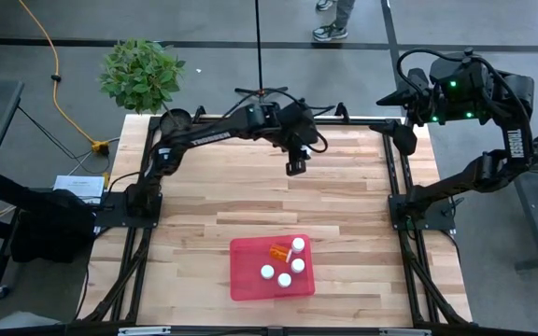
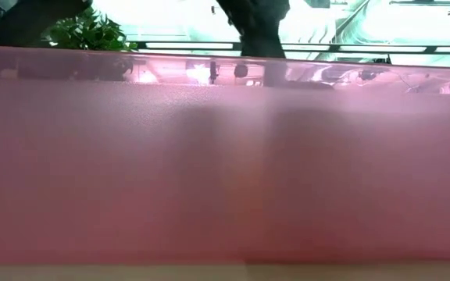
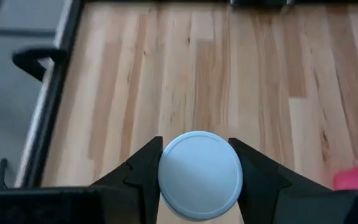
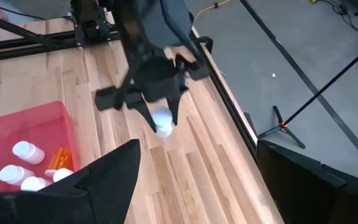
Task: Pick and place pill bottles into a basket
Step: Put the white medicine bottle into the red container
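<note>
Five pill bottles lie in the red basket [image 1: 247, 280] at the six o'clock edge of the worktop [image 1: 204, 201]: four white ones [image 1: 285, 279] and one translucent orange bottle [image 1: 277, 252] with a white cap. A sixth white bottle [image 3: 200, 175], small and cylindrical with a round flat cap, is gripped between the closed fingers of the left tool [image 1: 294, 166], held above bare wood towards twelve o'clock, well apart from the basket. The right tool [image 4: 194, 171] waits with fingers spread wide, raised off the worktop's two o'clock corner. A potted plant [image 1: 141, 75] stands at the eleven o'clock corner.
</note>
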